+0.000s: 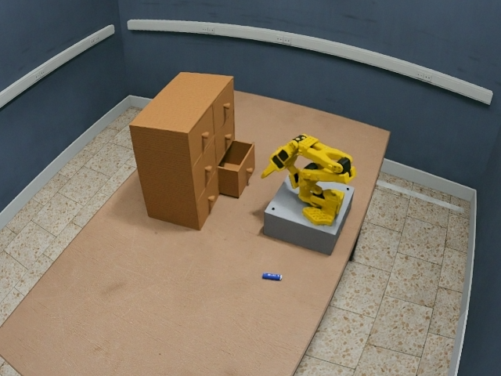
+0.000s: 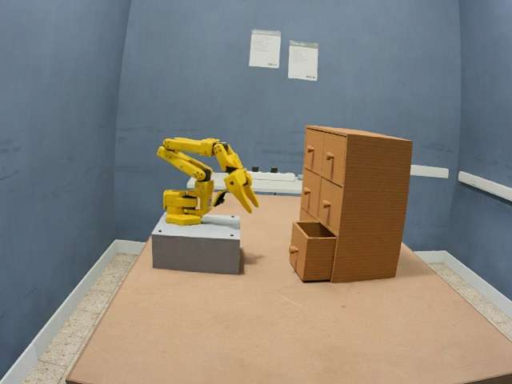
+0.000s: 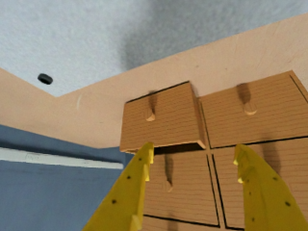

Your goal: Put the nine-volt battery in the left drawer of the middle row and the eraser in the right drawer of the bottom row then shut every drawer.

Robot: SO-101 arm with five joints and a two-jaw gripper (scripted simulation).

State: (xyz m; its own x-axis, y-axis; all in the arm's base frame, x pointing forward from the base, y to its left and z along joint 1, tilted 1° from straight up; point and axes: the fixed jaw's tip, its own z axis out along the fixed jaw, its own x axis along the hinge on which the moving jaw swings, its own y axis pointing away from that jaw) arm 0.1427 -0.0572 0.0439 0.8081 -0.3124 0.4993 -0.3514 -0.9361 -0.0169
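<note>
The yellow arm [image 1: 323, 160] is folding back over its grey pedestal [image 1: 279, 226], its jaws partly open and gripping nothing, pointing toward the chest [image 1: 178, 121]. The bottom-right drawer [image 1: 236, 168] is standing pulled out. A small blue battery [image 1: 272, 276] is lying on the bench [image 1: 161, 303], well apart from the chest; neither a nine-volt battery nor an eraser is showing.

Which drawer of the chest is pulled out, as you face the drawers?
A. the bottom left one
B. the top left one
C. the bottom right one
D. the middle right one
C. In the exterior view, seen partly from the side, the open drawer is in the bottom row of the chest; the wrist view, upside down, confirms the right column.
</note>
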